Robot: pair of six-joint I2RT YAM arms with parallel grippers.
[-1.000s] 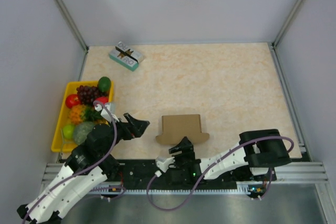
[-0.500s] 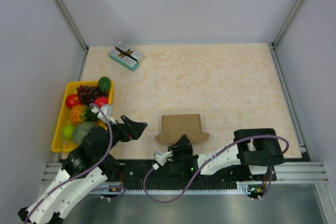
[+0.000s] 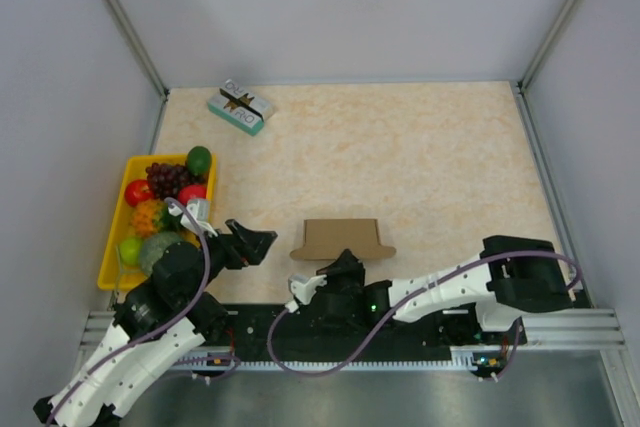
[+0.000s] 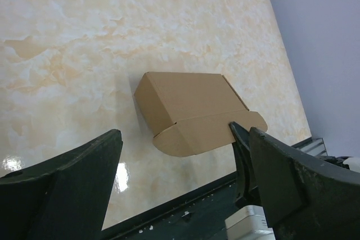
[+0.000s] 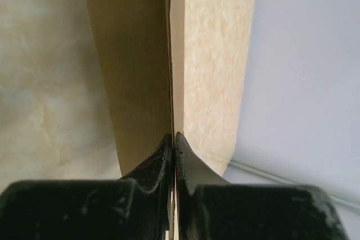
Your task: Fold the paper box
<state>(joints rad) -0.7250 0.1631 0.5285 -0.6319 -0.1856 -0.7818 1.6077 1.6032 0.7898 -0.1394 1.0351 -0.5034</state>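
R gripper (image 3: 345, 265) has shut, now pinching box (image 3: 343, 237) at its near flap; box nudged left; R elbow (image 3: 525, 282) swung right; L gripper (image 3: 255, 244) eased back

You will find no legible text, number or sign in any view. The only printing is on the teal-and-white box (image 3: 240, 108), on the far side of the yellow tray (image 3: 107, 272): a dark mark and pale lettering on its top face, too small for you to read. The paper box (image 3: 342, 237), right of the yellow tray, shows plain brown faces only
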